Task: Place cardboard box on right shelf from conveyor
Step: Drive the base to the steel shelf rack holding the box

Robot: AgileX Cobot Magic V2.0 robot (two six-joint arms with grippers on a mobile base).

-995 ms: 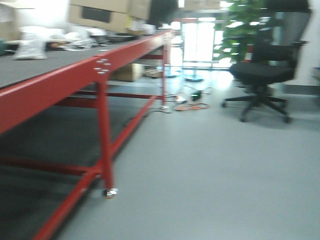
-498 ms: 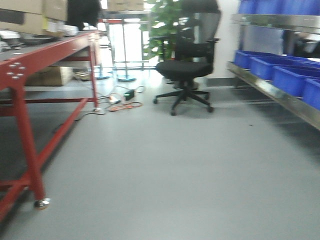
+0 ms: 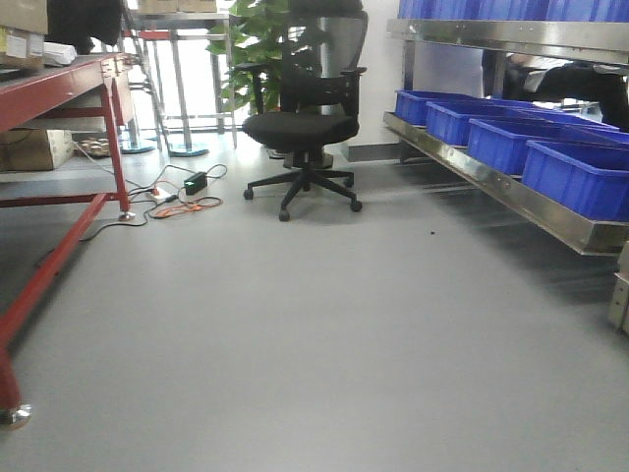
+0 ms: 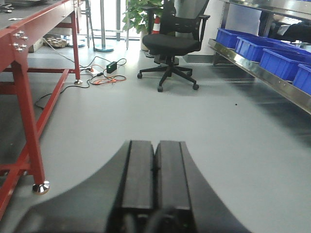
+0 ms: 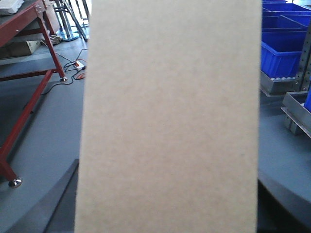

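The tan cardboard box (image 5: 170, 121) fills the middle of the right wrist view, standing upright. My right gripper (image 5: 167, 204) is shut on it, and a dark finger (image 5: 53, 208) shows at each lower side of the box. My left gripper (image 4: 155, 145) is shut with nothing in it, its pads pressed together above the grey floor. The conveyor (image 3: 59, 79), on its red frame, stands at the left edge of the front view. On the right runs the right shelf (image 3: 511, 192), with its shiny steel lip. Neither gripper shows in the front view.
Several blue bins (image 3: 580, 177) sit on the steel shelf. A black office chair (image 3: 305, 118) stands mid-floor ahead, with a plant (image 3: 256, 49) behind it. Cables and a power strip (image 3: 177, 192) lie near the conveyor's leg. A caster foot (image 3: 15, 413) is at the lower left.
The front view has swung right. The conveyor slid off towards the left edge, the chair moved to the centre, and the steel shelf with blue bins came into view on the right.
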